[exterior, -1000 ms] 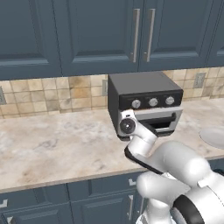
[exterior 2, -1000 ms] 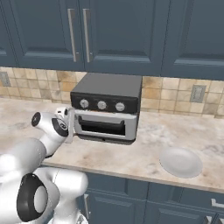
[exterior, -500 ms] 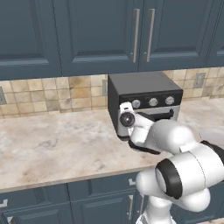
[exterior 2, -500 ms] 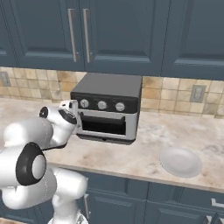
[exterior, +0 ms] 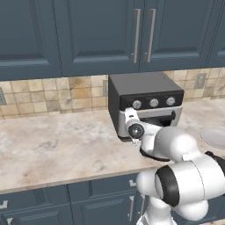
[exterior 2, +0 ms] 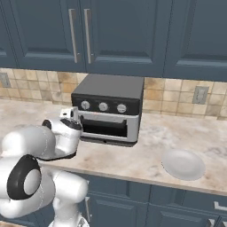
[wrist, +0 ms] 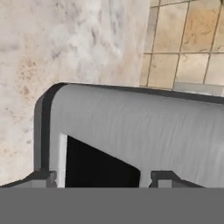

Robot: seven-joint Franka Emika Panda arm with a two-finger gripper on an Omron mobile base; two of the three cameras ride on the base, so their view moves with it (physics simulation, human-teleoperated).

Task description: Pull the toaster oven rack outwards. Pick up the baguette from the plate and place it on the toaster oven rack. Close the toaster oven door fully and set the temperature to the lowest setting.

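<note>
One second on: swings the elbow in and carries the gripper [exterior 2: 73, 114] up to the front left corner of the toaster oven [exterior 2: 108, 88] on the counter, beside the left knob [exterior 2: 85, 105]. Holds jaws apart, gripping nothing. With toaster oven door [exterior 2: 106, 128] shut and plate [exterior 2: 183, 165] bare, probably points to the temperature step.

The arm [exterior: 184, 176] is glossy white, built of fat rounded segments like swollen elbows, each one parted from the next by a dark, near-black ring at the joint. The biggest ring shows as a wide black band on the bulky lower segment. Nearer the hand, the casing narrows to a white wrist with a round dark-grey disc set in its side, ringed in pale metal. The pincer [exterior 2: 72, 115] seems light grey and blocky, though it is too small to tell more.
</note>
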